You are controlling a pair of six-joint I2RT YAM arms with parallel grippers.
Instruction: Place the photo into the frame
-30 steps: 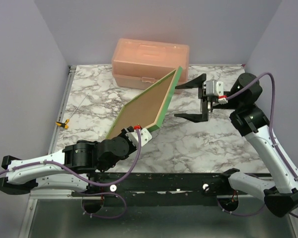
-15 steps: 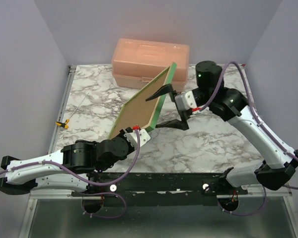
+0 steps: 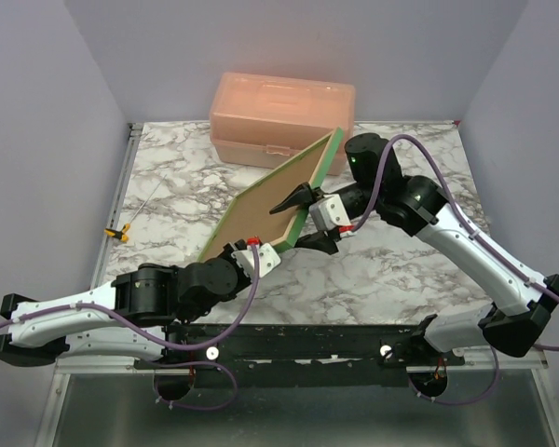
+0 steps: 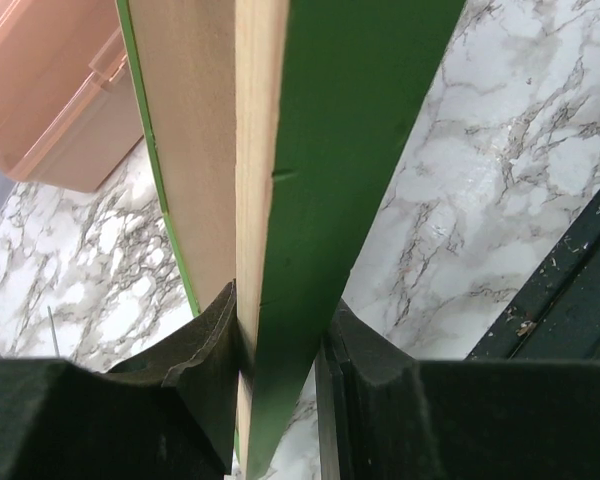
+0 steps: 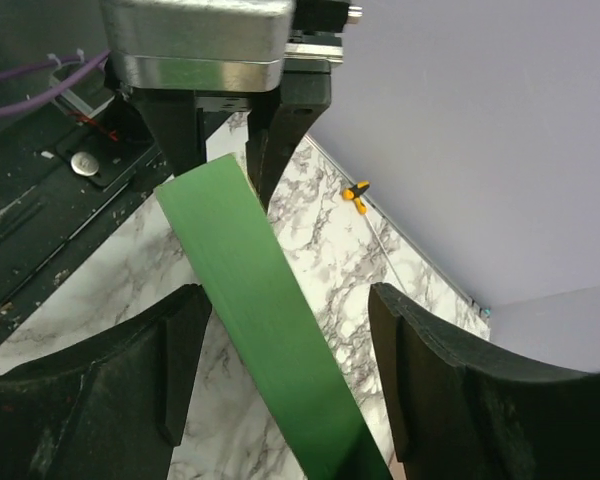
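Right now I am clamping my left claw (image 4: 280, 322) on the low corner of the thin rectangular green-faced wooden frame (image 4: 350, 150), holding it tilted above the marble table (image 3: 401, 272), while my outstretched right claw (image 5: 286, 300) is straddling its green edge, jaws apart.

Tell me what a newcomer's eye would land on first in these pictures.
The big green-edged frame stands out: it is held tilted in the air over the middle of the marble table. The left gripper is clamped on its near end, and the right gripper straddles its right edge with open fingers that show gaps on both sides. Behind them, a peach plastic box sits at the table's far edge.
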